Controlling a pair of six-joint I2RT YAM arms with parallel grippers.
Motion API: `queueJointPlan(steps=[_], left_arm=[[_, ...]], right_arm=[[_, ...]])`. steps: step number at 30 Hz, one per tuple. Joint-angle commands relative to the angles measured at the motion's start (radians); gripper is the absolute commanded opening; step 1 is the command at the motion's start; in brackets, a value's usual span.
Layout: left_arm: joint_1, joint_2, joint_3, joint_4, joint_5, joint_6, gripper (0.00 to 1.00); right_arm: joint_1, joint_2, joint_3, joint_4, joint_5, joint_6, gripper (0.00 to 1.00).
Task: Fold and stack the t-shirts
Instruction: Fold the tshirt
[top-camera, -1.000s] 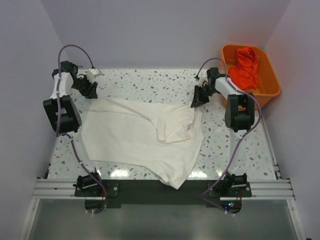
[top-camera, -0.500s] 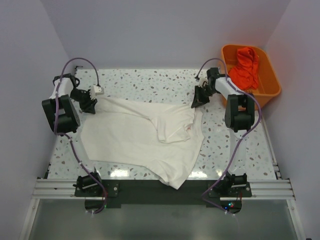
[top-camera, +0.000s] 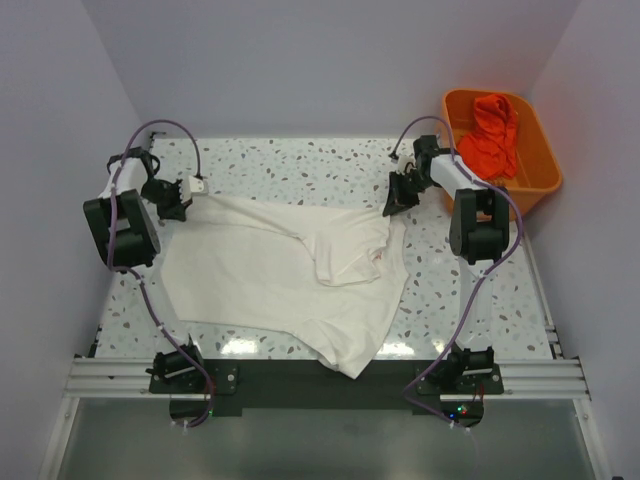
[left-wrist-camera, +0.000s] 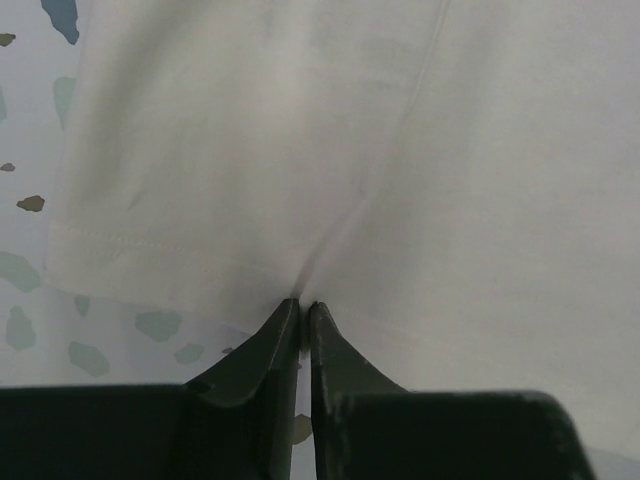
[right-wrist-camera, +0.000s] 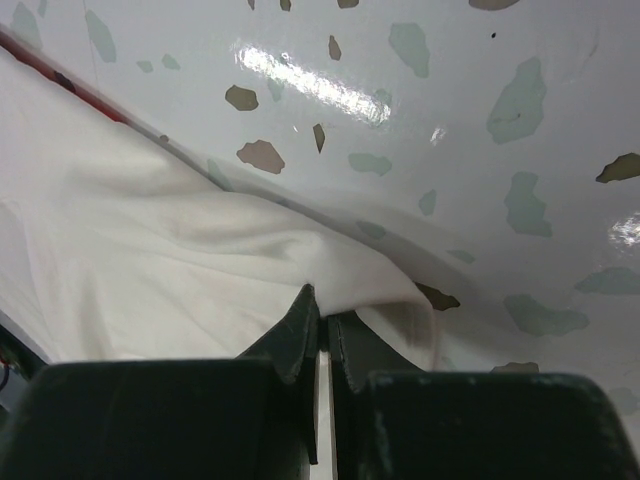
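I see one white t-shirt (top-camera: 250, 270) lying on the table (top-camera: 300, 165). It is soft and wrinkly, spread out wide over the middle of the table, mostly flat. A flap near its right side is folded over on top, and a tiny bit of red shows there. One corner reaches down to the table's near edge.
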Motion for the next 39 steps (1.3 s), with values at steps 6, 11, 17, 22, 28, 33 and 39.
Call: queueJointPlan(steps=[6,11,17,22,28,33,39], left_arm=[[0.007,-0.092,-0.023,0.059,-0.009,0.071,0.0],[0.025,-0.147,-0.01,-0.015,0.029,0.12,0.0],[0.053,-0.142,-0.017,-0.066,0.005,0.15,0.0],[0.051,-0.132,-0.068,-0.047,-0.008,0.155,0.0],[0.046,-0.116,-0.059,-0.04,0.006,0.101,0.3],[0.025,-0.106,0.044,0.002,0.124,-0.049,0.41],[-0.078,-0.092,0.004,0.128,0.129,-0.253,0.36]], right_arm=[[-0.006,-0.043,0.011,-0.002,0.034,-0.017,0.0],[-0.009,-0.052,0.008,-0.01,0.043,-0.025,0.0],[-0.015,-0.075,0.005,-0.047,0.048,-0.048,0.0],[-0.019,-0.074,-0.009,-0.062,0.046,-0.063,0.0],[-0.019,-0.068,-0.012,-0.067,0.034,-0.06,0.0],[-0.019,-0.062,-0.01,-0.065,0.045,-0.062,0.0],[-0.017,-0.042,0.001,-0.064,0.139,-0.089,0.0]])
